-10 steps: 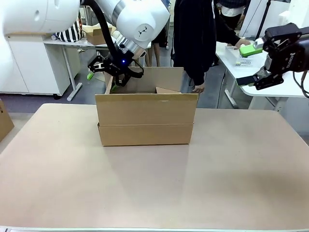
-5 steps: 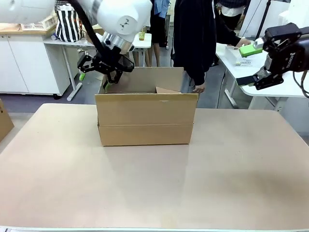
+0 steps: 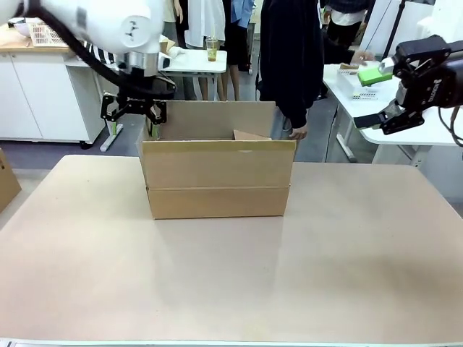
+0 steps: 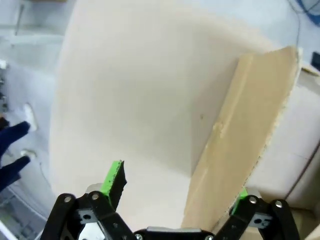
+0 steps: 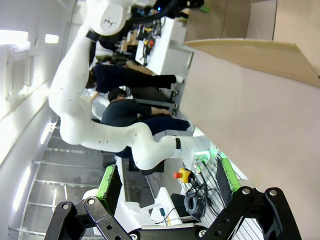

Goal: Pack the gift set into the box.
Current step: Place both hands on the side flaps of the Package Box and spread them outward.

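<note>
A: In the last second the left end effector [image 3: 132,123] has swung leftward over the box [image 3: 217,181], from its rear left corner out to its left end; the right end effector [image 3: 376,97] has not budged; the box sits where it was.

B: What state are they in?

A: The left one is spread wide and holds nothing; in its wrist view the left side flap [image 4: 240,125] stands up between the two pads, one outside it, one toward the inside. The right one hangs high at the right, well apart from the box, also spread and empty.

B: And where is the box?

A: Mid-tabletop [image 3: 231,289], toward the far edge, top open; its front wall hides the inside, so I cannot tell what is packed.

B: What could go wrong?

A: If it pinches that flap and pulls, I'd judge the carton may slide or tip instead of the flap folding; a skewed pinch could crease or tear the cardboard; a descent off line would jam a finger onto the flap's edge; and the person's hand [image 3: 296,132] hangs near the far right corner, so a shoved box might bump it.
</note>
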Robot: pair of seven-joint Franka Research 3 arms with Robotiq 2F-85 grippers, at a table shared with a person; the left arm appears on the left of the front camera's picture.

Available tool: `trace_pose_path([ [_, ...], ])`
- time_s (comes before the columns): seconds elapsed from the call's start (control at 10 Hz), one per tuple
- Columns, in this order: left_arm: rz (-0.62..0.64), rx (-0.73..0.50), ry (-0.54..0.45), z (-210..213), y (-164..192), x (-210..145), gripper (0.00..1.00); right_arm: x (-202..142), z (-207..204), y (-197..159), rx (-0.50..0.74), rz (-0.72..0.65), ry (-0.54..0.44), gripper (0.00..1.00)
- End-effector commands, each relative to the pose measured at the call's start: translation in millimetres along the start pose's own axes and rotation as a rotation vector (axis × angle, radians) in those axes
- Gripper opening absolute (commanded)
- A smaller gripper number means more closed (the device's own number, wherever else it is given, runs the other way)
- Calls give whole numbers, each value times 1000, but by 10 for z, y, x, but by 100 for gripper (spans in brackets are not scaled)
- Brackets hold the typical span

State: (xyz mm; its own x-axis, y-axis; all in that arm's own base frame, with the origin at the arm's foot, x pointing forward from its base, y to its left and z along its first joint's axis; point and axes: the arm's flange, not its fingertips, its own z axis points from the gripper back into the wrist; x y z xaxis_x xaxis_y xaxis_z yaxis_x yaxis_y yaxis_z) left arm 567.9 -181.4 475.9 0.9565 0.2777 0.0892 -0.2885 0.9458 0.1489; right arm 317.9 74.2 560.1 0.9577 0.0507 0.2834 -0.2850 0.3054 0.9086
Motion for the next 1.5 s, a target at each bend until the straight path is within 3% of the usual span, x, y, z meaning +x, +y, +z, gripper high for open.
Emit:
trace_pose_path([
  [0.0,-10,-91,27,-116,307,-145,100,22,-24,2,28,26,-11,100],
  [0.3,-126,-388,40,-290,550,-124,100,22,-24,2,28,26,-11,100],
  [0.5,-144,-518,75,-425,741,-91,100,22,-24,2,28,26,-11,100],
  [0.9,-103,-569,115,-574,1048,-145,100,22,-24,2,28,26,-11,100],
  [1.2,-168,-719,118,-695,1120,-161,100,22,-24,2,28,26,-11,100],
  [1.3,-103,-583,113,-610,1051,-102,100,22,-24,2,28,26,-11,100],
  [1.4,-103,-583,113,-610,1051,-102,100,22,-24,2,28,26,-11,100],
])
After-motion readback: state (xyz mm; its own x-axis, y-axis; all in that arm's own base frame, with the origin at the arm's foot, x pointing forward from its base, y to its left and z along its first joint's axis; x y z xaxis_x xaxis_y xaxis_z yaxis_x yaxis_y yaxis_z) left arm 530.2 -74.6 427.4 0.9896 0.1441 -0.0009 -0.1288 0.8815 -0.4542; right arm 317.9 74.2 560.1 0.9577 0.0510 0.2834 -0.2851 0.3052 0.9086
